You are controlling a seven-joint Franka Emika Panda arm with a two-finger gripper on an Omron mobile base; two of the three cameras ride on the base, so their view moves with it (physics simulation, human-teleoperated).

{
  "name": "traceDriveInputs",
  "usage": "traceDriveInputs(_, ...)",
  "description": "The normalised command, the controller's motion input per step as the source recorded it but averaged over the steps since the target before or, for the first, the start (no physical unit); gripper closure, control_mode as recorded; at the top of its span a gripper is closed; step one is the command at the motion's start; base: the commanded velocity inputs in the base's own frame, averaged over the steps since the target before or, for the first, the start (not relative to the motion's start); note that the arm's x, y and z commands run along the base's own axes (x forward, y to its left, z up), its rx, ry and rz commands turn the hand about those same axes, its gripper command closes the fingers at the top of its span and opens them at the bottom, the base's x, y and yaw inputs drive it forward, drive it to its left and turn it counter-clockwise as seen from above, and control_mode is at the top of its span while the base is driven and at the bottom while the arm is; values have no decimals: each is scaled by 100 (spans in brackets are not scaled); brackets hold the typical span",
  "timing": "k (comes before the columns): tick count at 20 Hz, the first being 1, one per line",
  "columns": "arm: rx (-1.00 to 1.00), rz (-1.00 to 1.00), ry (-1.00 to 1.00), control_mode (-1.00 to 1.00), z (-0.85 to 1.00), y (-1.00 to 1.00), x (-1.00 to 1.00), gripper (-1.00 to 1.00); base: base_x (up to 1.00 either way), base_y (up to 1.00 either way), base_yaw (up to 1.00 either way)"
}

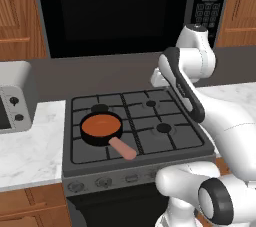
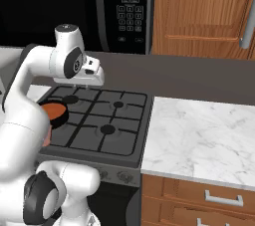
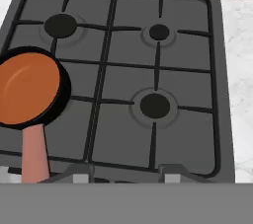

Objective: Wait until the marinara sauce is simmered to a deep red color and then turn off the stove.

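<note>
1. A row of round grey knobs [image 1: 104, 182] runs along the front edge of the stove [image 1: 145, 143], nearest the robot's base.
2. On the front left burner sits a small black pan [image 1: 101, 130]; its pinkish handle [image 1: 123, 148] points toward the front edge.
3. The marinara sauce [image 1: 101, 125] fills the pan as a flat orange-red disc; in the hand view [image 3: 25, 88] the colour reads orange rather than deep red.
4. The front right burner [image 3: 154, 105] and both rear burners are bare under the black grates.
5. The gripper [image 2: 81, 86] hangs above the rear of the cooktop, apart from the pan and holding nothing; its fingers are spread wide.
6. White marble counter [image 2: 209, 138] lies on the right of the stove.
7. A silver toaster oven [image 1: 12, 103] stands on the counter to the left.
8. A black microwave [image 1: 120, 8] hangs above the stove, between wooden cabinets [image 2: 199, 11].
</note>
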Motion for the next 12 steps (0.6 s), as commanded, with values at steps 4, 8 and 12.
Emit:
traceDriveInputs(4,0,0,3,-100,-9,0,-22,-100,0,0,0)
traceDriveInputs(8,-2,6,0,-100,-39,37,-66,-100,0,0,0)
traceDriveInputs(12,-11,19,-2,-100,-42,89,-74,-100,0,0,0)
